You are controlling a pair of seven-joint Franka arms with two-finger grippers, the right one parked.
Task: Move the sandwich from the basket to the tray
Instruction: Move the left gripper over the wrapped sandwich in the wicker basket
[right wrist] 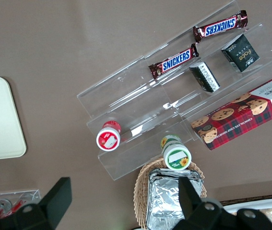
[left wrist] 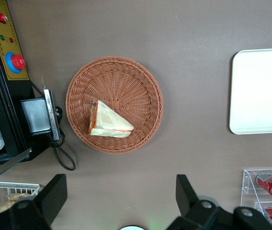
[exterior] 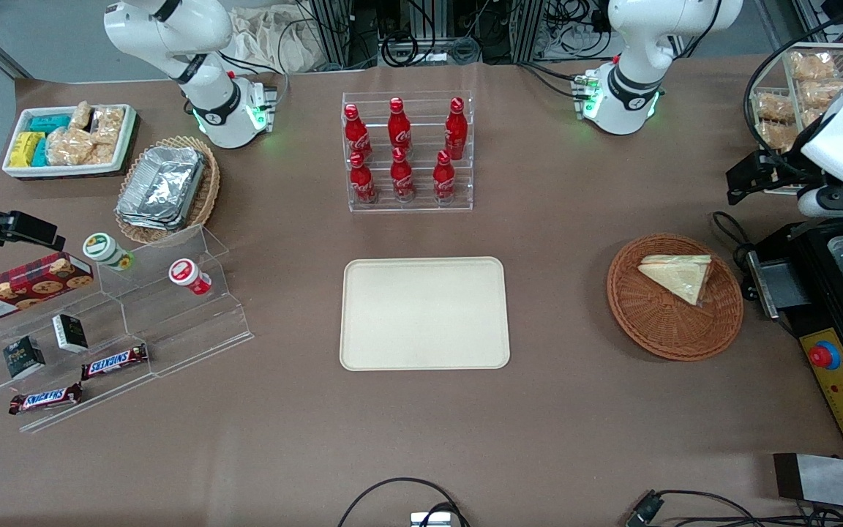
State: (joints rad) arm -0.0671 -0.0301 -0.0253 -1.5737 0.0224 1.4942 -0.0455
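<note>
Sandwich (left wrist: 109,121) is the thing to move, but the largest thing to reckon with is the brown table (exterior: 553,410), which carries everything. Next in size is the cream-beige tray (exterior: 424,313), bare, lying well apart from the claw toward the parked arm's end of the table. The round reddish-brown wicker basket (left wrist: 114,103) sits below the claw and slightly ahead of it in the wrist camera's look, between the tray and the black machine with the red button (left wrist: 17,62) that stands near the claw on the working arm's end. Inside the basket, off its centre and toward the rim, lies the sandwich: a triangular white-bread wedge in clear wrap, orange-red filling showing on one cut edge.

The left gripper (left wrist: 119,206) hangs high over the table, well above the basket, its two fingers spread wide with nothing between them.

My judgement on handling: the wedge should be light and soft, easily crushed, and its plastic wrap is likely slick. A gentle pinch across the two broad bread faces, near the thick end where the filling shows, seems the safest hold; squeezing the thin pointed corner would probably let it fold or slip.
</note>
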